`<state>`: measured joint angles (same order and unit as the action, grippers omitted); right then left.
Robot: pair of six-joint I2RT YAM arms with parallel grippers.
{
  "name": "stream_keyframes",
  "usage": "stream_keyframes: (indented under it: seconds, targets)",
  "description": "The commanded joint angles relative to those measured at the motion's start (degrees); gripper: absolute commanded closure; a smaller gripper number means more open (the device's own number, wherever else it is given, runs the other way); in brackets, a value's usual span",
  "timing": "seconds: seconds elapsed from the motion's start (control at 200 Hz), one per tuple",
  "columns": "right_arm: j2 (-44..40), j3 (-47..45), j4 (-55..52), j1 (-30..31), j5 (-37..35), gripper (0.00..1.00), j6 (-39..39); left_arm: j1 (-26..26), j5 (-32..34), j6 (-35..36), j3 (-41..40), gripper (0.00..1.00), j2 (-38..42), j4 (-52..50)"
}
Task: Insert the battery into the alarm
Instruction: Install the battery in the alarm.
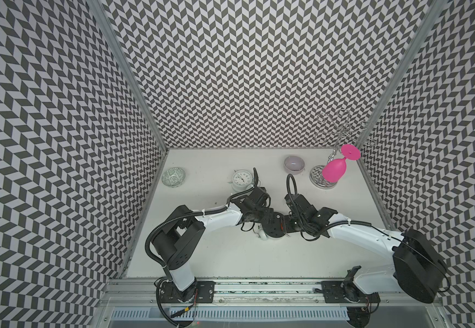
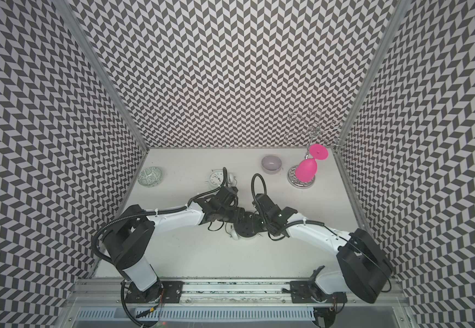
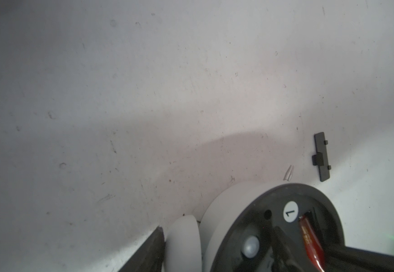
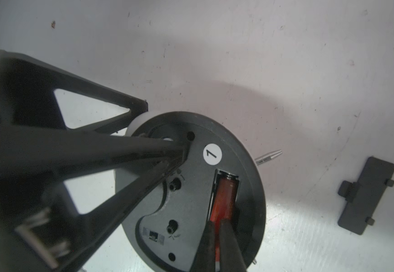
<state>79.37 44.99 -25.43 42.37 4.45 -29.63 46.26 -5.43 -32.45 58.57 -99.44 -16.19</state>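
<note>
Red battery [image 4: 224,195] lies in the alarm [image 4: 191,188], right gripper [image 4: 218,233] pressing it with closed jaws from three o'clock. Left gripper [image 4: 162,128] straddles the rim, jaws wide, grip unclear; we judge seating nearly done.

- I count two alarm clocks [image 1: 240,180] [image 4: 191,202] on my feed
- Two bowls [image 1: 173,177] [image 1: 294,164]
- One pink wine glass [image 1: 334,169]
- One wire glass rack [image 1: 316,173]
- One red battery [image 4: 224,195]
- One black battery cover [image 4: 368,200]

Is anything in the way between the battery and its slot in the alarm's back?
Nothing visible does. The slot is open, its cover lies on the table apart from the alarm, and the battery is already in the slot, the shut right tool on its end.
</note>
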Motion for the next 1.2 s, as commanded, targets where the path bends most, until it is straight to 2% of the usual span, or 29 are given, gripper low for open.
stream_keyframes:
  seconds: [0.0, 0.255, 0.361, 0.421, 0.551, 0.801, 0.991, 1.197]
  targets:
    - [3.44, -3.09, -6.2, 1.62, 3.01, 0.94, 1.07, 0.82, 2.72, 0.89, -4.49, 0.3, -6.07, -10.01]
    - [8.28, -5.12, -4.8, 1.74, 1.24, 1.0, 0.88, 0.83, 2.38, 0.98, -4.69, 0.31, -6.4, -9.31]
    - [6.01, -2.98, -3.93, 1.94, 2.76, 1.0, 0.41, 0.81, 2.44, 1.0, -4.86, 0.31, -6.38, -9.23]
    - [3.53, -1.33, -3.45, 2.09, 3.81, 0.93, 0.44, 0.83, 2.66, 1.07, -5.03, 0.31, -6.05, -9.3]
    - [-0.48, 0.62, -4.15, 2.1, 3.76, 0.86, 0.41, 0.75, 2.84, 1.07, -5.24, 0.31, -5.95, -9.29]
    - [-3.25, -0.23, -5.76, 2.1, 2.75, 0.82, 0.44, 0.78, 3.06, 0.92, -5.48, 0.31, -5.69, -9.43]
    - [-2.47, -0.87, -5.27, 2.1, 1.76, 0.82, 0.45, 0.79, 3.19, 0.89, -5.74, 0.31, -5.4, -9.35]
    - [0.1, -0.43, -5.39, 2.1, 0.47, 0.93, 0.38, 0.82, 2.97, 0.94, -5.92, 0.31, -5.11, -9.32]
